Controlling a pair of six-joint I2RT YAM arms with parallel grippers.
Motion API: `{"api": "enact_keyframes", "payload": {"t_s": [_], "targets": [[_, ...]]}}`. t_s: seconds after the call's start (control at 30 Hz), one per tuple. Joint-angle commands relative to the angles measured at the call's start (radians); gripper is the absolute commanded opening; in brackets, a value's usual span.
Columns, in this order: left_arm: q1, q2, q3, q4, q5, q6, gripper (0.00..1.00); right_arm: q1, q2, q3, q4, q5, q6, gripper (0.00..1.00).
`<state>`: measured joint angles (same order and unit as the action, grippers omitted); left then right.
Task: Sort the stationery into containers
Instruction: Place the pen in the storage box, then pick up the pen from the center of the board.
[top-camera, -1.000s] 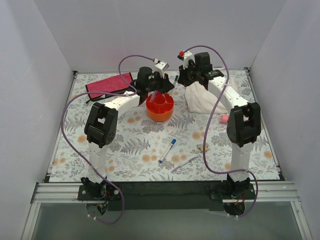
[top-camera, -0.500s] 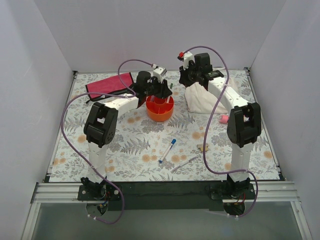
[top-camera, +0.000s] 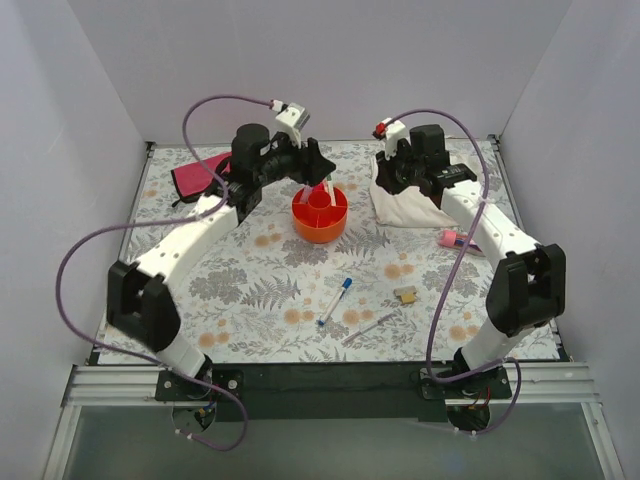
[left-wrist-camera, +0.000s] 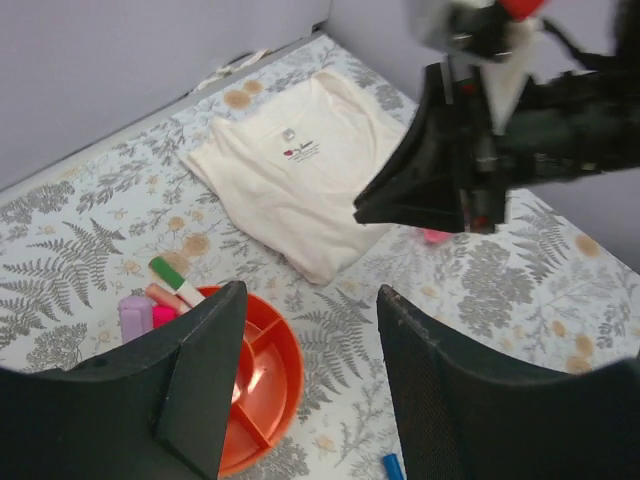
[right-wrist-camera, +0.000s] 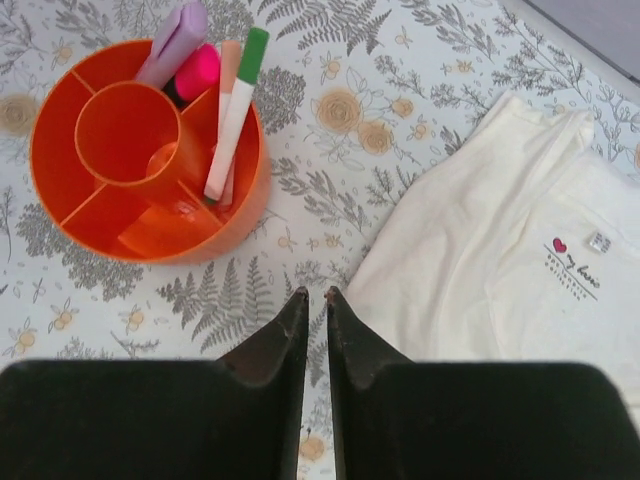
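Observation:
The round orange tub (top-camera: 303, 228) stands at the table's back centre. It holds a lilac highlighter (right-wrist-camera: 181, 38), a pink highlighter (right-wrist-camera: 203, 72), a green-capped marker (right-wrist-camera: 240, 95) and a peach pen beside it. My left gripper (top-camera: 322, 170) hovers open and empty just behind the tub; in its wrist view (left-wrist-camera: 310, 300) the tub (left-wrist-camera: 280, 372) lies at the lower left, partly behind the left finger. My right gripper (top-camera: 386, 180) is shut and empty above the mat between the tub (right-wrist-camera: 205, 240) and a white cloth. Loose on the mat lie a blue-capped marker (top-camera: 335, 301), a grey pen (top-camera: 368, 327), a tan block (top-camera: 406, 295) and a pink lump (top-camera: 456, 238).
A folded white shirt (top-camera: 412, 205) lies right of the tub and also shows in the right wrist view (right-wrist-camera: 510, 250). A pink pouch (top-camera: 198, 172) lies at the back left. White walls close in the left, back and right sides.
My left gripper has drawn back from right over the tub and its arm has swung out to the left. My right arm has shifted to the right.

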<state>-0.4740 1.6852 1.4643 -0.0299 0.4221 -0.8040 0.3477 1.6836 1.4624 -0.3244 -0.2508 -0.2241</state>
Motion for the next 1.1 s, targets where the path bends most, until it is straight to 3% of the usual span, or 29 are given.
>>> {"api": "enact_keyframes", "payload": {"t_s": [0.0,0.2,0.43,0.73,1.07], "targets": [[-0.100,-0.251,-0.208,-0.178,-0.080,0.063,0.52,-0.018,-0.119,-0.092,0.012,0.016,0.006,0.18],[-0.176,-0.325,-0.424,-0.223,-0.095,0.042,0.48,-0.049,-0.229,-0.210,0.007,0.005,0.026,0.20],[-0.218,-0.259,-0.512,-0.203,-0.056,-0.024,0.47,-0.087,-0.334,-0.304,0.007,-0.016,0.029,0.20],[-0.319,-0.150,-0.509,-0.171,-0.104,-0.024,0.47,-0.142,-0.456,-0.439,0.007,-0.057,0.008,0.20],[-0.393,0.044,-0.406,-0.166,-0.226,-0.006,0.42,-0.147,-0.555,-0.488,-0.002,-0.080,-0.008,0.21]]}}
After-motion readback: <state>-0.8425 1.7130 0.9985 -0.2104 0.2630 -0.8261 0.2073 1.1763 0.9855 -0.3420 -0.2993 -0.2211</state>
